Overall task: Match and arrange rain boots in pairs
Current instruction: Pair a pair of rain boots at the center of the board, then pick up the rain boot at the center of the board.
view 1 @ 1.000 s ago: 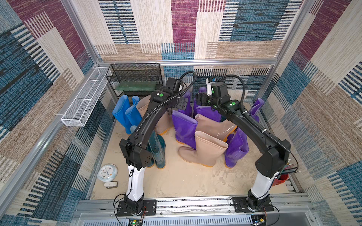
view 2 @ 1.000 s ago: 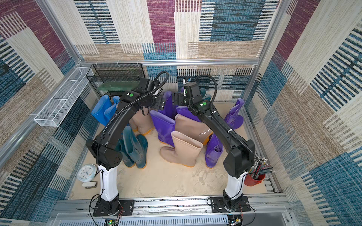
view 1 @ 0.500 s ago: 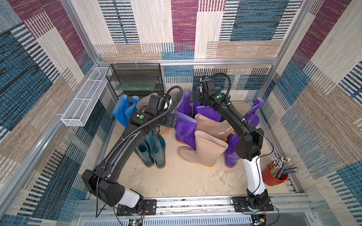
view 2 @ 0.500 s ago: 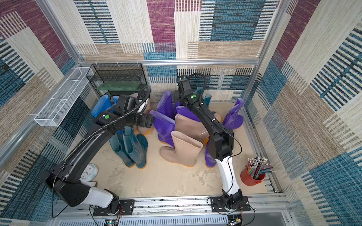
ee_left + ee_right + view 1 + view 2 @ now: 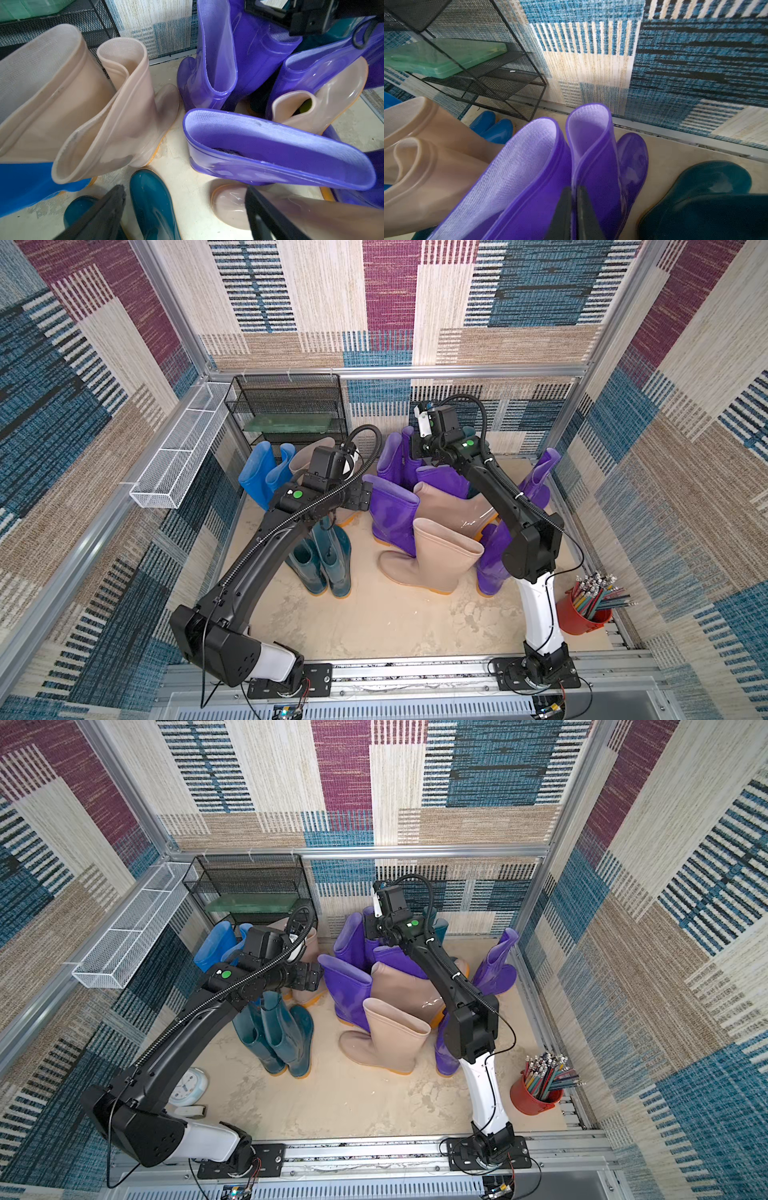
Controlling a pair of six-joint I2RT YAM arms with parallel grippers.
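Rain boots stand in clusters on the floor. In both top views there is a blue pair (image 5: 266,477), a teal pair (image 5: 328,564), an upright beige boot (image 5: 436,560) (image 5: 390,1040) and a purple boot (image 5: 395,510) in the middle. My right gripper (image 5: 573,199) (image 5: 417,448) is at the back wall, shut on the shaft rim of a tall purple boot (image 5: 593,145) that stands beside another purple boot (image 5: 525,166). My left gripper (image 5: 185,209) (image 5: 361,495) hangs open above the floor between a teal toe (image 5: 151,199) and a beige toe (image 5: 228,203), holding nothing.
A black mesh rack (image 5: 291,410) with a green tray stands at the back left. A white wire basket (image 5: 183,452) hangs on the left wall. A red cup of pencils (image 5: 582,614) sits front right. A small clock (image 5: 187,1085) lies front left. Another purple boot (image 5: 540,481) leans at the right wall.
My right gripper has reached to the back wall and shut on the purple boot's rim. The left arm has drawn back toward the front, its open gripper now beside the middle purple boot.
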